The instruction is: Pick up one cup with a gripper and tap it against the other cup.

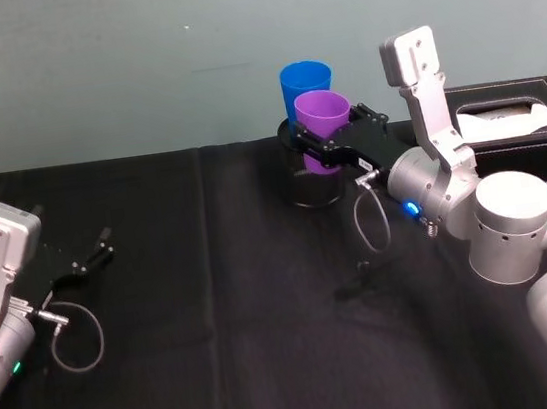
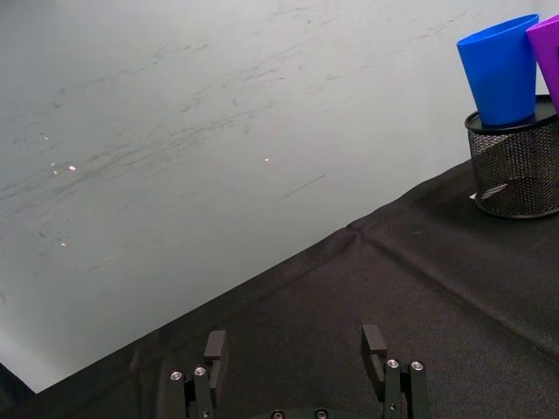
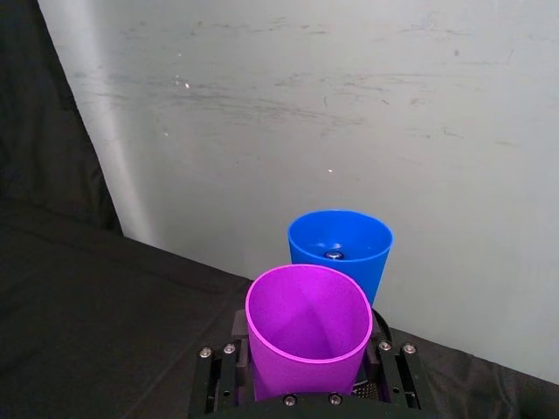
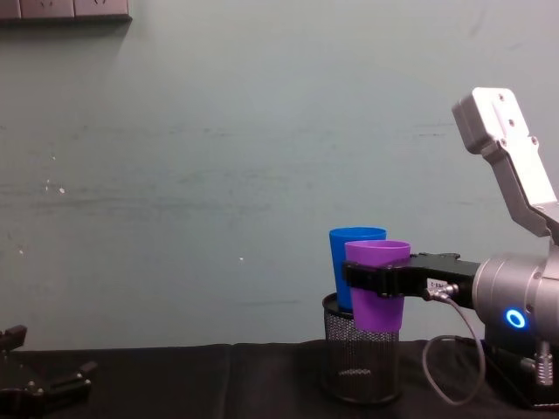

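I am looking at a plain pale green wall (image 1: 134, 61), scuffed in places, that closes off the back of the scene. In front of it is a worktop (image 1: 225, 372) under a black cloth with a few creases. The cloth is dark and matte, so the bright cups stand out well.

The grey-and-white right arm reaches in from my right. Behind it, at the back edge, sits a black box (image 1: 514, 112) with white paper in its top, well clear of the action.

Near the wall stands a black wire-mesh pen holder (image 4: 358, 367). The bright blue tapered plastic tumbler (image 4: 354, 240) sits upright in it, raised and steady, which I judge makes it a good target.

The right gripper (image 4: 376, 281) has its jaws clamped around the middle of the purple tapered plastic tumbler (image 4: 377, 257). It holds it upright and off the cloth, over the holder's near rim, just in front of the blue one. Gripping at mid-height leaves the rim free to make contact. I cannot tell whether the two cups are touching.

The left gripper (image 1: 94, 256) lies low at the far left, its jaws apart and empty.
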